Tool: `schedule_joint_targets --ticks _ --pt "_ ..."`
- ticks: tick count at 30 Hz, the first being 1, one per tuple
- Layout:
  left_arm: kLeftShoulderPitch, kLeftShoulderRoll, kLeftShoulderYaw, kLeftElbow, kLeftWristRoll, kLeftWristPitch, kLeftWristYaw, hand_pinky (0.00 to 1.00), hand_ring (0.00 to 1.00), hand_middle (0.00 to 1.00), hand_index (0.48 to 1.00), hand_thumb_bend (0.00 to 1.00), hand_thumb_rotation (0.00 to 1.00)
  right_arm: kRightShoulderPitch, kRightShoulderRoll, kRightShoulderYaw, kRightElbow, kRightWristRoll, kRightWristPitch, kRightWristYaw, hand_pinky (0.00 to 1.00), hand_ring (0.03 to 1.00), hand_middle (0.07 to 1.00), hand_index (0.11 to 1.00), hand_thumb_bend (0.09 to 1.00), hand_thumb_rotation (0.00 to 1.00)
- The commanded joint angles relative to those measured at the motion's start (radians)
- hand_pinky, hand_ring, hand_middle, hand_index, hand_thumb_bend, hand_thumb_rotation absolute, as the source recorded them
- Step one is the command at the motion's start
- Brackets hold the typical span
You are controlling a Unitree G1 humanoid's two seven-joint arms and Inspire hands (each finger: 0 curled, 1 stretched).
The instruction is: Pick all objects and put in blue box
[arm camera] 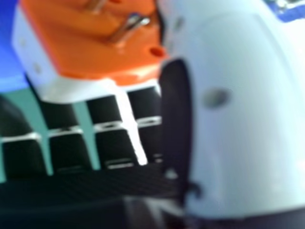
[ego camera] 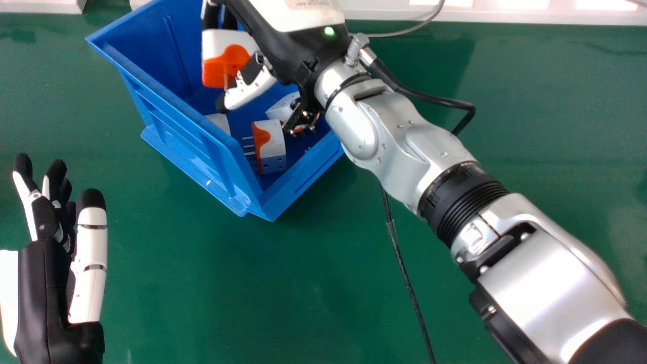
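While the green surface carries the blue box, its far end cut off by the head view's top edge, the step in hand looks like placing; the right robot hand is over the box, thumb and fingers pinching an orange-and-white plug adapter, and hides part of the interior; the left robot hand lies at the left, fingers loosely extended; the next move calls for lowering, then letting go; inside, one adapter shows well, a white piece only partly.
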Motion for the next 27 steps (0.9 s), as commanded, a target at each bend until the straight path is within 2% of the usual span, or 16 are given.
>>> schedule_joint_targets --ticks 1,2,3,6,9,10,13,14,16,18,20,24,27 --pt "0.013 0.000 0.005 -0.028 0.016 -0.012 0.011 1.00 1.00 0.99 0.994 0.36 0.84 -0.051 0.016 0.018 0.011 0.003 0.002 -0.030 0.22 0.314 0.415 0.481 0.490 0.13" --pt "0.013 0.000 0.006 -0.024 0.020 -0.018 0.013 1.00 1.00 0.99 0.992 0.36 0.85 -0.050 0.020 0.022 0.021 0.006 0.010 -0.022 0.20 0.287 0.391 0.480 0.491 0.13" --pt "0.014 0.001 0.006 -0.022 0.022 -0.021 0.013 0.99 1.00 0.99 0.991 0.35 0.87 -0.050 0.023 0.026 0.028 0.008 0.015 -0.016 0.22 0.323 0.427 0.481 0.491 0.13" --pt "0.017 0.000 0.003 -0.026 0.030 -0.017 0.020 0.99 0.99 0.99 0.991 0.37 0.88 -0.040 0.025 0.036 0.046 0.012 0.018 -0.023 0.23 0.334 0.439 0.482 0.492 0.13" --pt "0.019 -0.005 0.001 -0.037 0.038 -0.003 0.026 0.98 0.99 0.99 0.990 0.38 0.89 -0.036 0.025 0.053 0.063 0.004 0.032 -0.025 0.24 0.350 0.448 0.505 0.514 0.02" --pt "0.018 -0.006 0.001 -0.035 0.034 -0.006 0.025 0.98 0.99 0.99 0.989 0.38 0.89 -0.034 0.025 0.060 0.068 0.001 0.033 -0.029 0.25 0.363 0.451 0.507 0.516 0.01" --pt "0.013 -0.005 0.004 -0.026 0.038 -0.019 0.027 0.97 0.99 0.99 0.986 0.37 0.88 -0.026 0.021 0.074 0.079 0.001 0.028 -0.027 0.23 0.333 0.435 0.517 0.518 0.00" --pt "0.013 -0.006 0.005 -0.026 0.039 -0.017 0.029 0.97 0.99 0.98 0.984 0.36 0.88 -0.024 0.021 0.078 0.084 0.000 0.028 -0.025 0.23 0.337 0.435 0.515 0.520 0.00" --pt "0.012 -0.005 0.006 -0.027 0.035 -0.014 0.027 0.98 0.99 0.98 0.983 0.35 0.87 -0.019 0.020 0.090 0.092 -0.003 0.027 -0.030 0.24 0.344 0.434 0.513 0.521 0.00" --pt "0.011 -0.006 0.006 -0.026 0.024 -0.013 0.023 0.99 0.99 0.99 0.989 0.36 0.87 -0.011 0.021 0.098 0.097 -0.003 0.027 -0.039 0.23 0.351 0.463 0.534 0.512 0.00" --pt "0.010 -0.005 0.006 -0.026 0.018 -0.010 0.021 1.00 1.00 0.99 0.992 0.36 0.86 -0.004 0.026 0.089 0.101 0.015 0.027 -0.030 0.24 0.366 0.488 0.535 0.510 0.00" --pt "0.010 -0.004 0.008 -0.024 0.030 -0.014 0.027 0.99 1.00 0.99 0.989 0.37 0.86 0.008 0.031 0.076 0.097 0.036 0.026 -0.036 0.28 0.421 0.539 0.520 0.495 0.00" --pt "0.011 -0.002 0.006 -0.024 0.029 -0.014 0.023 1.00 0.99 0.99 0.992 0.36 0.86 0.011 0.033 0.052 0.094 0.075 0.027 -0.008 0.30 0.443 0.558 0.507 0.491 0.00"
